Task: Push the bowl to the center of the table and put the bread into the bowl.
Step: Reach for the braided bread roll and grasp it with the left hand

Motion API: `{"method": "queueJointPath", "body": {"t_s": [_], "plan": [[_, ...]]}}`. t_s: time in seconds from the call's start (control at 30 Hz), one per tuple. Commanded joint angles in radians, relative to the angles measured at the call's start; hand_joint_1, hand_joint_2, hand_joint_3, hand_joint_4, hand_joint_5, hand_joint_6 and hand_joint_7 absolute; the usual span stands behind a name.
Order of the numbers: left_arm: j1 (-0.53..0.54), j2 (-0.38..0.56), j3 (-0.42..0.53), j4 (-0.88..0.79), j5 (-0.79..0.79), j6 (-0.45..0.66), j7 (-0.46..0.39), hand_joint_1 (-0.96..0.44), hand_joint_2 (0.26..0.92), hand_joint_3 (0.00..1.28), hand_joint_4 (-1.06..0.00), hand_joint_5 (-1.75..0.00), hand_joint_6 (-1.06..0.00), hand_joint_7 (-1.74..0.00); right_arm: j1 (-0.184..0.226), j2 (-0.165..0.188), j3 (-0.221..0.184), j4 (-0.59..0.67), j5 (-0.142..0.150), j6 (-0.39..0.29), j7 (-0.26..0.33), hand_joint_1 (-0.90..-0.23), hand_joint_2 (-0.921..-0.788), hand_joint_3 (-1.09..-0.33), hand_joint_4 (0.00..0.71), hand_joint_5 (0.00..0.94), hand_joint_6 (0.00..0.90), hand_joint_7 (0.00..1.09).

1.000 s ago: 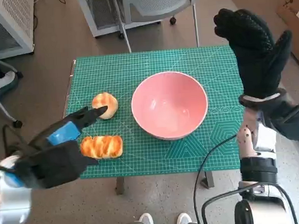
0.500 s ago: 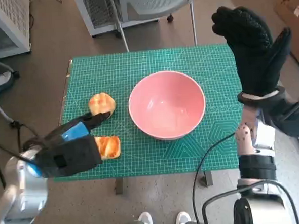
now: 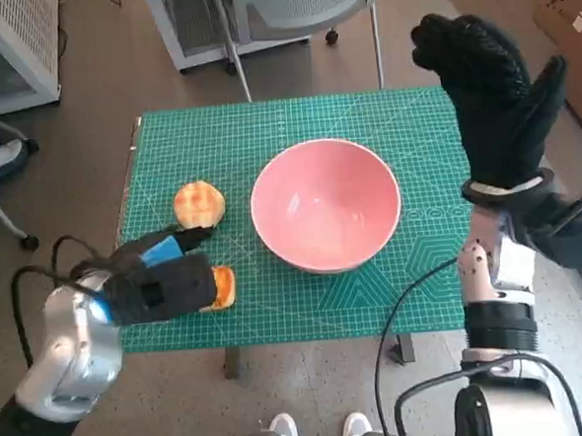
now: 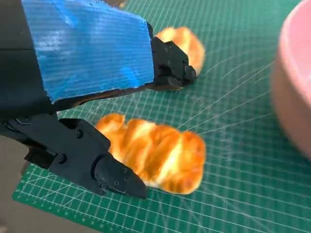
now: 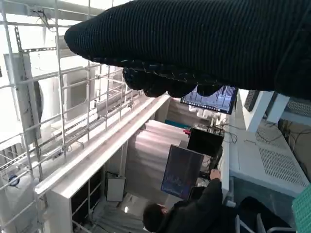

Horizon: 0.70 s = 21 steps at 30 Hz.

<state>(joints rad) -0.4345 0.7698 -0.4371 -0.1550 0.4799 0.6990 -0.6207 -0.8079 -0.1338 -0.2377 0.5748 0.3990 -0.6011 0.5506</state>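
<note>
A pink bowl [image 3: 325,204] stands near the middle of the green mat [image 3: 266,131]; its rim also shows in the left wrist view [image 4: 294,87]. A round bun [image 3: 198,203] [image 4: 187,42] lies to the bowl's left. Nearer the front edge lies a long glazed loaf [image 3: 221,287] [image 4: 158,155], mostly covered by my left hand [image 3: 162,282] in the head view. That hand [image 4: 92,97] hovers over the loaf with its fingers [image 4: 167,68] on the far side and the thumb at the near end, not closed on it. My right hand [image 3: 491,97] is raised high at the table's right edge, fingers spread, holding nothing.
A chair and a white cart [image 3: 259,12] stand beyond the table's far edge. A black cable [image 3: 405,310] hangs by my right forearm. A person's shoes [image 3: 284,431] show below the front edge. In the right wrist view a person [image 5: 189,213] sits at monitors.
My left hand has moved down and in over the long loaf, now hiding most of it. The right hand, the bowl and the round bun have stayed put.
</note>
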Motion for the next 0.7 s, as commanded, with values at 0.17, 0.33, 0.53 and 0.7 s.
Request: {"method": "queueJointPath", "body": {"t_s": [0.17,0.33,0.53,0.7], "plan": [[-0.042,-0.054,-0.074,0.137,0.087,0.000,-0.019,-0.03,0.762,0.02,-0.38,-0.08,-0.55,-0.07,0.031,0.008,-0.004,-0.027,0.014,0.012,-0.001,-0.617,-0.921,-0.542,0.327,0.003,0.370,0.02],[-0.047,-0.066,-0.099,0.176,0.123,-0.015,-0.041,0.00,0.872,0.05,-0.62,-0.86,-0.64,-0.79,0.041,0.007,-0.005,-0.044,0.020,0.021,-0.002,-0.617,-0.921,-0.542,0.328,0.003,0.376,0.02],[-0.039,-0.064,-0.092,0.167,0.147,-0.037,-0.064,0.00,0.901,0.03,-0.69,-1.01,-0.76,-1.10,0.051,0.006,-0.004,-0.063,0.024,0.029,-0.006,-0.617,-0.921,-0.540,0.330,0.003,0.380,0.02],[-0.035,-0.071,-0.082,0.169,0.160,-0.044,-0.072,0.00,0.903,0.03,-0.70,-1.00,-0.78,-1.14,0.053,0.006,-0.003,-0.068,0.024,0.032,-0.008,-0.617,-0.921,-0.539,0.330,0.003,0.381,0.02]]}}
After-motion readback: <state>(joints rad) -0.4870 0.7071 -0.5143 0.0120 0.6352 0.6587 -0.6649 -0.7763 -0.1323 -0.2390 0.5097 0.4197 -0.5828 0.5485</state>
